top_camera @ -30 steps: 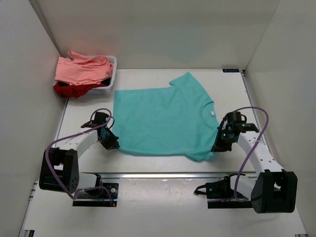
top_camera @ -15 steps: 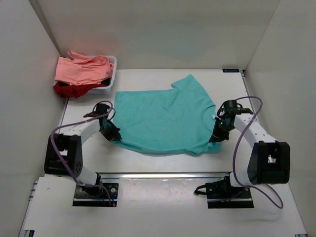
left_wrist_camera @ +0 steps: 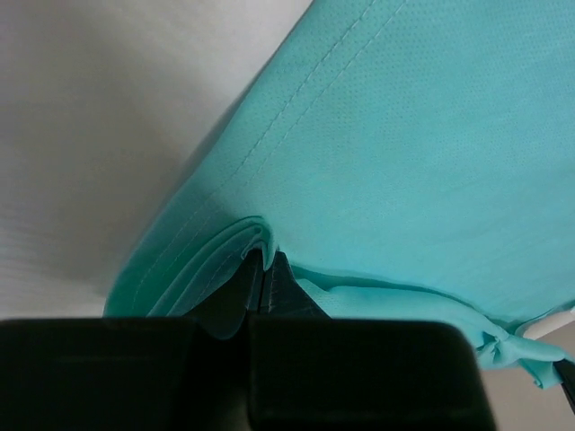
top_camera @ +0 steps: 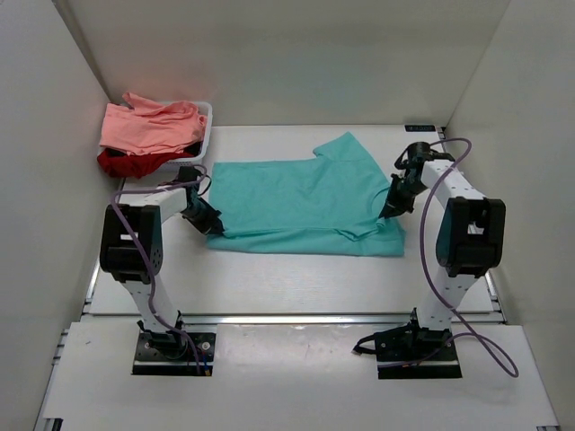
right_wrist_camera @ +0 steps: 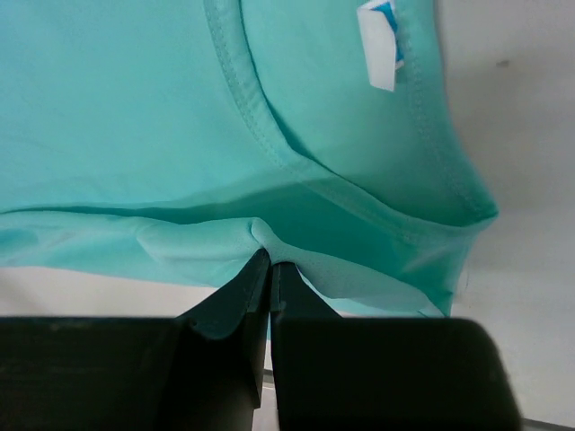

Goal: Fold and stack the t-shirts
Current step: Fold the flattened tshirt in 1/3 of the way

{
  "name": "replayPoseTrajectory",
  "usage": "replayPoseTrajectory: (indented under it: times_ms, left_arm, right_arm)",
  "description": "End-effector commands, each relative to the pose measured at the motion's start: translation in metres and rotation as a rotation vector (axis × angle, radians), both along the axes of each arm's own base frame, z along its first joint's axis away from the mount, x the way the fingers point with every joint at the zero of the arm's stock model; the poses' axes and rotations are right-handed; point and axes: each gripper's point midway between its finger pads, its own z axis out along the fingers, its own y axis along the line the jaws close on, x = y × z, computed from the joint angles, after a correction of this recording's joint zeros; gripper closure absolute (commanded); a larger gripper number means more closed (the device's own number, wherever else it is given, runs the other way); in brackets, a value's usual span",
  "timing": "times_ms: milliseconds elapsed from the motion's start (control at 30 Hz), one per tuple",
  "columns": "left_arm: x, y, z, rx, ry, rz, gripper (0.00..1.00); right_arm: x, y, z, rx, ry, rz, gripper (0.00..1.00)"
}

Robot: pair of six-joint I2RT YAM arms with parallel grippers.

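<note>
White worktop (top_camera: 269,278) carries the teal t-shirt (top_camera: 296,193) at its middle; left hand (top_camera: 212,225) and right hand (top_camera: 389,210) each pinch its near edge. I'd say both ends must travel level and taut towards the far side.

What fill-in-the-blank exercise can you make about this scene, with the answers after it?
The left gripper and the right gripper each pinch the teal t-shirt, so ____ is open.
The white basket holds ____ t-shirts: the salmon pink t-shirt and the dark red t-shirt.
The white neck tag shows in the ____ wrist view.
Missing: neither, two, right.
</note>
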Motion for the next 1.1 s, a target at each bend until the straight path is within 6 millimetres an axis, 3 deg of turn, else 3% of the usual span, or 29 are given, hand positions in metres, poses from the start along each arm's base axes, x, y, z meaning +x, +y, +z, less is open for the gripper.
replayPoseTrajectory:
  times_ms: [0,200,300,500,800,1000,1067]
  left_arm:
    - [0.012,0.004,0.000,0.015,-0.007,0.006,1.00]
    - [0.013,0.009,-0.001,0.011,0.006,0.012,1.00]
    - [0.018,0.014,0.005,-0.002,-0.004,0.024,1.00]
    - [0.030,0.006,0.022,-0.015,-0.041,0.001,0.99]
    - [0.043,0.015,0.037,-0.001,-0.064,0.020,1.00]
    - [0.031,0.031,0.033,0.053,-0.004,0.033,1.00]
    - [0.029,0.037,0.032,0.083,-0.006,0.034,0.93]
  right_arm:
    - [0.029,0.001,0.016,0.002,-0.058,0.016,1.00]
    - [0.052,0.009,0.015,-0.008,-0.064,0.043,1.00]
    - [0.055,0.007,0.012,-0.027,-0.056,0.047,1.00]
    - [0.064,0.024,0.019,-0.019,-0.089,0.105,1.00]
    - [0.092,0.041,0.028,-0.014,-0.160,0.154,1.00]
    - [0.104,0.051,0.034,-0.022,-0.191,0.168,1.00]
    - [0.105,0.051,0.032,-0.031,-0.191,0.174,0.98]
